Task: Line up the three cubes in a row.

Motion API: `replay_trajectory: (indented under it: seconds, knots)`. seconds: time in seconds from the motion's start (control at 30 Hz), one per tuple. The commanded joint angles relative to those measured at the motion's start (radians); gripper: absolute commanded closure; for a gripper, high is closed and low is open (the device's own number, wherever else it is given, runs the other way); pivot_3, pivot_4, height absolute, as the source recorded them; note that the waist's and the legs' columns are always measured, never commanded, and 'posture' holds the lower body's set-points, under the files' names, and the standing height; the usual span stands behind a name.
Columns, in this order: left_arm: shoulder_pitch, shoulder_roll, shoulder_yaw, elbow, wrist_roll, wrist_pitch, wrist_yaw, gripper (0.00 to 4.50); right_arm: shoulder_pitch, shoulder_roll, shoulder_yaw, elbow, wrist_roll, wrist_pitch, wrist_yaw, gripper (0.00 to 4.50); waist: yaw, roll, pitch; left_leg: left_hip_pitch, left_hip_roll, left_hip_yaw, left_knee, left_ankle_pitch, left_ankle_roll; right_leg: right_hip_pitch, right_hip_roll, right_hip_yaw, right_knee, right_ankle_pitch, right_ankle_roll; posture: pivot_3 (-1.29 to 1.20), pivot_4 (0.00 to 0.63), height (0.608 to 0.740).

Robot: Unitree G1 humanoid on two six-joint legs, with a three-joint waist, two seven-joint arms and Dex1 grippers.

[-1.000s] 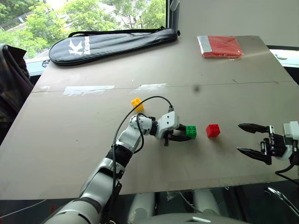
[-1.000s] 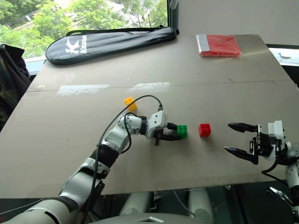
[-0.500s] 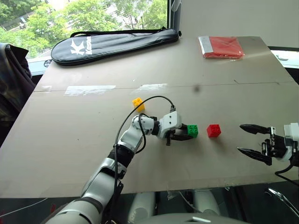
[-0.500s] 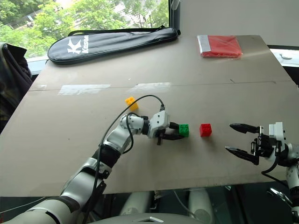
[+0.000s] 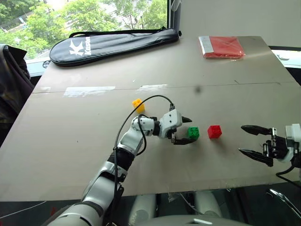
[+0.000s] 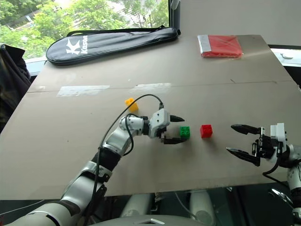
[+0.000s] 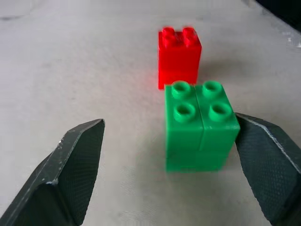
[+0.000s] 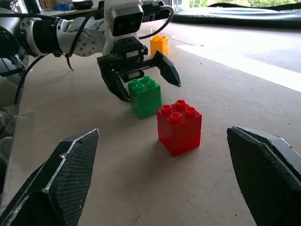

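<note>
The green cube stands on the brown table, a small gap to the left of the red cube. My left gripper is open, its fingers spread on either side of the green cube's near end. In the left wrist view one finger sits close beside the green cube, and the other finger is well apart from it. The yellow cube sits alone, farther back and to the left. Right of the red cube, my right gripper is wide open and holds nothing.
A black racket bag lies along the table's far left edge. A flat red packet lies at the far right. A strip of pale tape marks the table's seam. A dark bag hangs off the left side.
My left gripper has opened and let go of the green cube. The green cube stays beside the red one. The right gripper has not moved.
</note>
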Motion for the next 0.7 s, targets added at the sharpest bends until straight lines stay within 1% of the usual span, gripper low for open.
replay_trajectory:
  seconds: [0.03, 0.1, 0.2, 0.27, 0.33, 0.43, 0.5, 0.6, 0.7]
  knots:
    - [0.021, 0.059, 0.122, -0.246, -0.146, 0.138, 0.024, 0.17, 0.006, -0.01, -0.047, -0.057, 0.045, 0.021, 0.04, 0.0, 0.0, 0.0, 0.0, 0.0, 0.0, 0.0, 0.0, 0.0, 0.0, 0.0, 0.0, 0.0, 0.0, 0.0, 0.0, 0.0, 0.15, 0.694]
    - [0.066, 0.107, 0.2, -0.399, -0.231, 0.239, 0.063, 0.17, 0.006, -0.004, -0.053, -0.075, 0.053, 0.035, 0.023, 0.0, -0.002, 0.0, 0.0, 0.001, 0.0, 0.0, 0.0, 0.0, 0.0, 0.0, 0.0, 0.0, 0.0, 0.0, 0.0, 0.0, 0.15, 0.694]
    - [0.136, 0.145, 0.291, -0.561, -0.316, 0.365, 0.166, 0.17, -0.001, 0.008, -0.06, -0.089, 0.063, 0.051, 0.008, 0.0, 0.001, 0.0, 0.0, 0.001, 0.0, 0.0, 0.0, 0.0, -0.001, 0.0, 0.0, 0.001, 0.0, 0.0, 0.0, 0.0, 0.15, 0.694]
    - [0.196, 0.15, 0.347, -0.621, -0.324, 0.399, 0.254, 0.17, -0.009, 0.02, -0.064, -0.099, 0.062, 0.058, -0.012, 0.0, 0.003, 0.0, 0.0, 0.001, 0.0, 0.0, 0.0, 0.0, 0.0, 0.0, 0.0, 0.001, 0.0, 0.0, 0.0, 0.0, 0.15, 0.694]
    - [0.259, 0.157, 0.389, -0.62, -0.262, 0.391, 0.355, 0.17, -0.014, 0.031, -0.065, -0.108, 0.056, 0.062, -0.025, 0.0, 0.004, 0.0, 0.0, 0.001, 0.0, 0.0, 0.0, 0.0, 0.0, 0.001, 0.0, 0.001, 0.0, 0.0, 0.0, 0.0, 0.15, 0.694]
    - [0.34, 0.18, 0.423, -0.583, -0.235, 0.336, 0.38, 0.17, -0.02, 0.046, -0.066, -0.124, 0.055, 0.074, -0.04, 0.0, 0.003, 0.0, 0.0, 0.003, 0.0, 0.0, 0.0, 0.0, -0.001, 0.002, 0.0, 0.001, 0.0, 0.0, 0.0, 0.0, 0.15, 0.694]
    - [0.365, 0.195, 0.429, -0.538, -0.231, 0.279, 0.352, 0.17, -0.024, 0.052, -0.065, -0.13, 0.052, 0.08, -0.048, 0.0, 0.003, 0.0, 0.0, 0.003, 0.0, 0.0, 0.0, 0.0, -0.001, 0.002, 0.0, 0.001, 0.0, 0.0, 0.0, 0.0, 0.15, 0.694]
    - [0.351, 0.233, 0.441, -0.357, -0.198, 0.168, 0.303, 0.17, -0.031, 0.057, -0.062, -0.134, 0.047, 0.085, -0.055, 0.0, 0.005, 0.0, 0.0, 0.003, 0.0, 0.0, 0.0, 0.0, -0.001, 0.002, 0.0, 0.001, 0.0, 0.0, 0.0, 0.0, 0.15, 0.694]
    - [0.303, 0.265, 0.432, -0.165, -0.161, 0.049, 0.259, 0.17, -0.039, 0.06, -0.063, -0.141, 0.043, 0.092, -0.063, 0.0, 0.004, 0.0, 0.0, 0.003, -0.001, 0.001, 0.0, 0.0, 0.0, 0.002, 0.0, 0.001, 0.0, 0.0, 0.0, 0.0, 0.15, 0.694]
